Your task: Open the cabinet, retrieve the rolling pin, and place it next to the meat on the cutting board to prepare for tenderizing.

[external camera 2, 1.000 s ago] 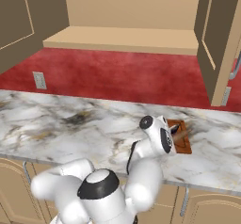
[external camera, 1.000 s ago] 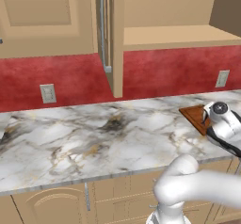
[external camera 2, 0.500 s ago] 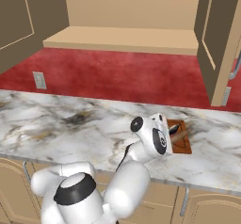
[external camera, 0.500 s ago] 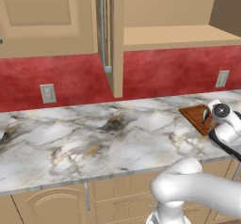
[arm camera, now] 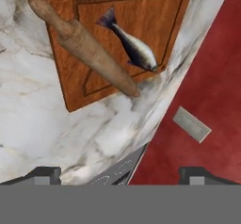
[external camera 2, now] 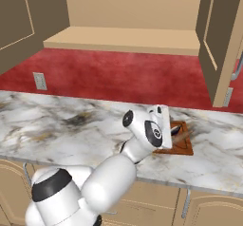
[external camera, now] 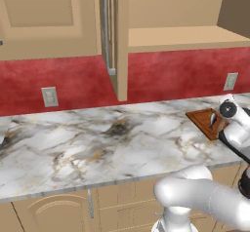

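A marble countertop (external camera: 88, 148) runs under a red wall, and above it the cabinet (external camera: 122, 36) stands open with its shelf bare. From the right base view the arm hangs over the cutting board (external camera 2: 182, 146). In the hand view the rolling pin (arm camera: 82, 46) lies across the board's edge, ahead of the jaws and just beside the meat (arm camera: 134, 44), a small fish. The jaws (arm camera: 120, 175) are spread wide, gripping nothing. Placing looks done; what remains, I judge, is drawing the arm clear

Even, bright rendered light; soft faint shadows (no glare); textures slightly blurry.
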